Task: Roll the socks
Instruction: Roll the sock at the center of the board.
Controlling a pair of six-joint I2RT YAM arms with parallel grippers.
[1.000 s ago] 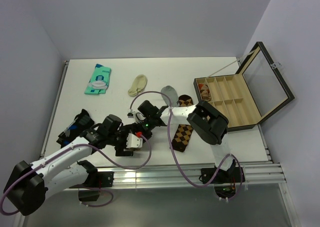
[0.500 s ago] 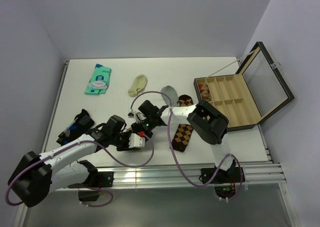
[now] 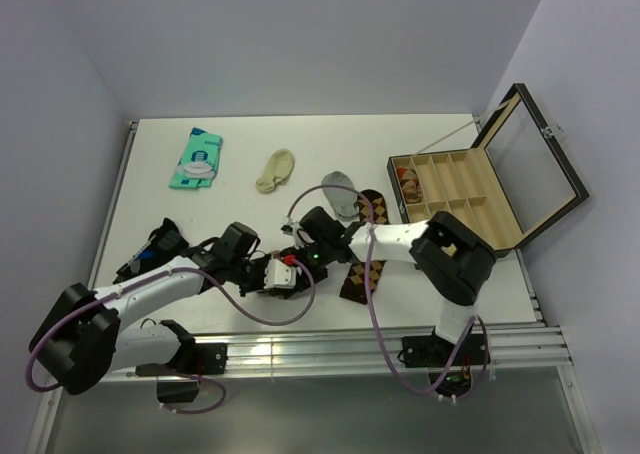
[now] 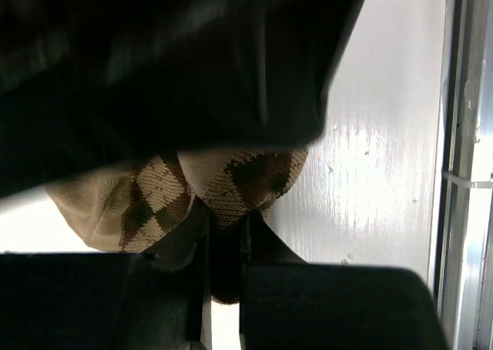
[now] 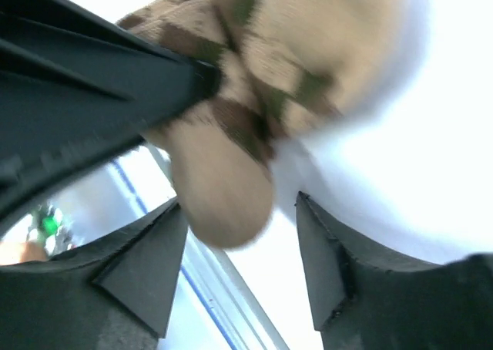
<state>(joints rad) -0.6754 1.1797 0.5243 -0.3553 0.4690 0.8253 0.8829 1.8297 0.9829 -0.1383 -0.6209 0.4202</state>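
The two arms meet low on the white worktop, at about 6 o'clock from its middle, and both work on a bundle of socks, while another argyle sock lies to the right, flat on the surface, with the far tip showing near the grey ankle sock. The left claw is closed to a thin slit with a fold of argyle knit nipped between its fingers; this seems meant to anchor the bundle so it can be turned over on itself. The right claw stands wide apart, its fingers straddling the tan lump of sock without pressing it, probably placed to take or tuck the roll. From above the left claw and right claw sit almost touching. The rolling looks well along, since the socks are already folded into a compact bundle. Elsewhere a cream ankle sock lies at 11 o'clock, a teal packet at 10 o'clock, and an open compartment box at 3 o'clock. Pale, bare walls enclose the worktop on three sides, and a metal rail runs along the near edge.
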